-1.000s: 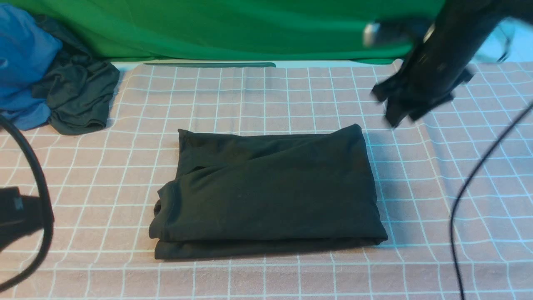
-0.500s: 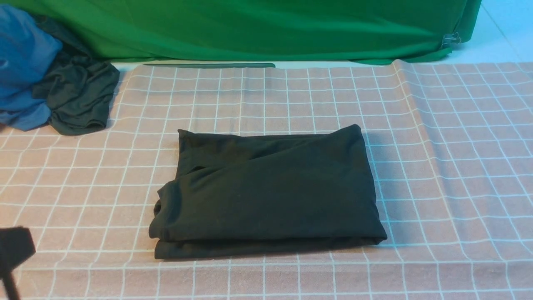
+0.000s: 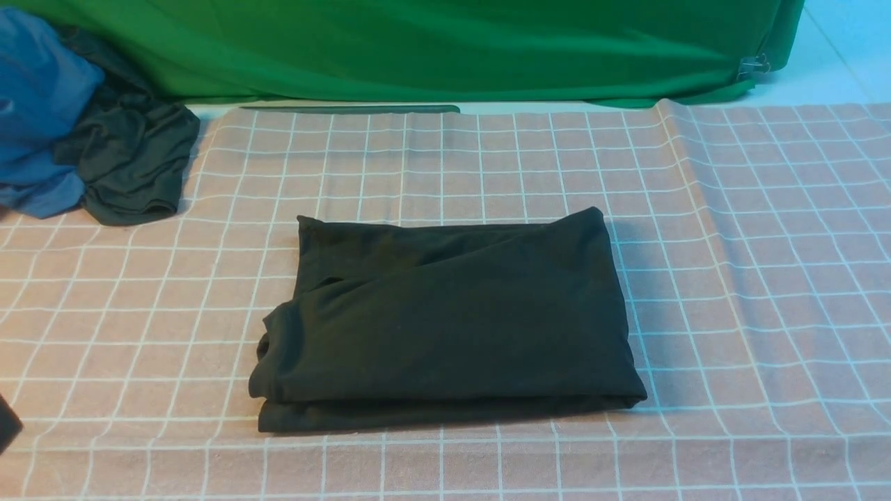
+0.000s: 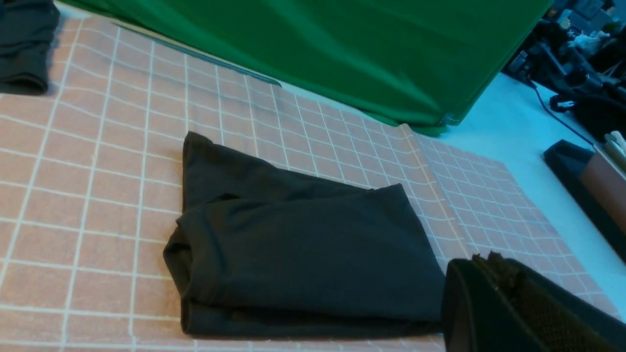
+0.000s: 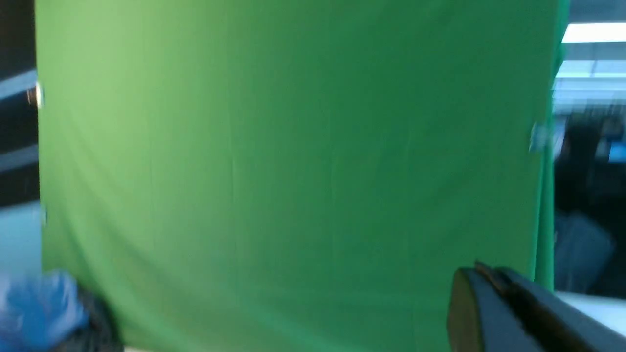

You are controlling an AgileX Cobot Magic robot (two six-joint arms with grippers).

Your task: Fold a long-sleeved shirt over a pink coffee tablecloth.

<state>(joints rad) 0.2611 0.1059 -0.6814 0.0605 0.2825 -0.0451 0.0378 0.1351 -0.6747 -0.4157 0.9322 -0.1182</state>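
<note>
The long-sleeved shirt (image 3: pixel 445 323) lies folded into a dark rectangle in the middle of the pink coffee tablecloth (image 3: pixel 766 278); its print is hidden. The left wrist view shows the same folded shirt (image 4: pixel 293 254) on the checked tablecloth (image 4: pixel 98 161). My left gripper (image 4: pixel 484 259) hovers high, well to the left of the shirt, shut with nothing between its fingers. Only a dark sliver of the left arm (image 3: pixel 7 424) shows at the front view's left edge. My right gripper (image 5: pixel 481 269) is raised, shut and empty, facing the green backdrop; it is out of the front view.
A blue garment (image 3: pixel 35 104) and a smaller dark grey-green garment (image 3: pixel 132 163) lie bunched at the back left corner. The green backdrop cloth (image 3: pixel 431 49) hangs behind the table. Dark equipment and cables (image 4: pixel 577 73) stand past the tablecloth's far side.
The right arm, over the back right of the cloth a second ago, has swung up out of the front view with its gripper closing. The left arm has drawn back to the left edge.
</note>
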